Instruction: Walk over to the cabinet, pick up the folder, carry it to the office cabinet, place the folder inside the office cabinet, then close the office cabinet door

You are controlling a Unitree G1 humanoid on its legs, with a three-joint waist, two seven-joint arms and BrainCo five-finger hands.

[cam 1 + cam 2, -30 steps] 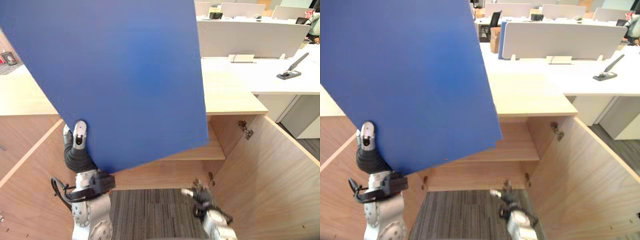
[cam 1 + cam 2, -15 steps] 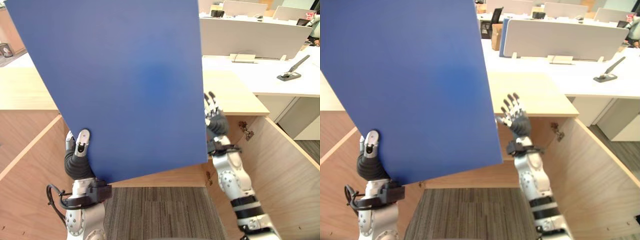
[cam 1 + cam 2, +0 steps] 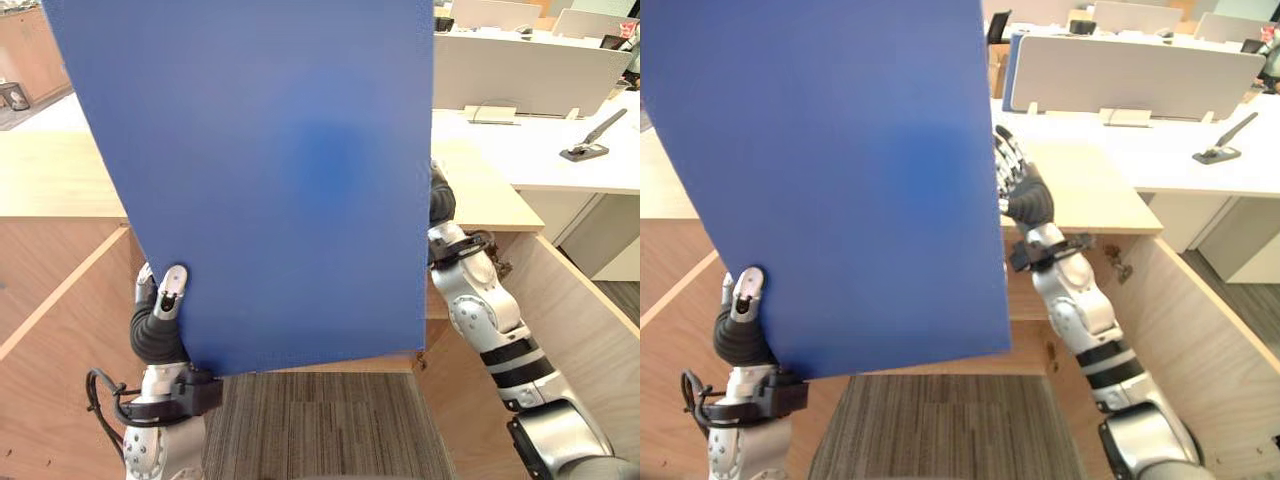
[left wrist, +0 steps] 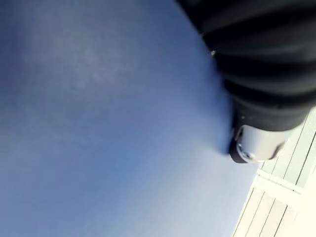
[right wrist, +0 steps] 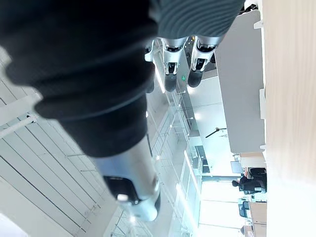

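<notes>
The office cabinet [image 3: 478, 196] stands open just ahead, its left door [image 3: 50, 340] swung out towards the robot. The step in hand looks like bringing the right hand up to the folder's right edge.

The left hand [image 3: 157, 328] grips the bottom left corner of the folder [image 3: 270, 170]. Its thumb [image 3: 172, 285] is pressed flat on the near face, and the rest of its fingers are hidden behind the sheet, so I read this as a pinch. The folder is held upright in the air, slightly tilted, above the cabinet mouth and well clear of the carpeted floor [image 3: 320, 430]. It hides most of the inside.

To do this well, the free right edge should be steadied first, since one corner grip lets so large a sheet swing. The bottom edge should then dip under the cabinet's top board before the folder is pushed in. Because the folder blocks the view, the descent should be slow.

The right hand [image 3: 1025, 195] is raised just beside the folder's right edge. Its fingers [image 3: 1006, 160] are straight and hold nothing, and whether they touch the back of the sheet cannot be told. The right door [image 3: 580, 330] stands wide open, out of the folder's path.
</notes>
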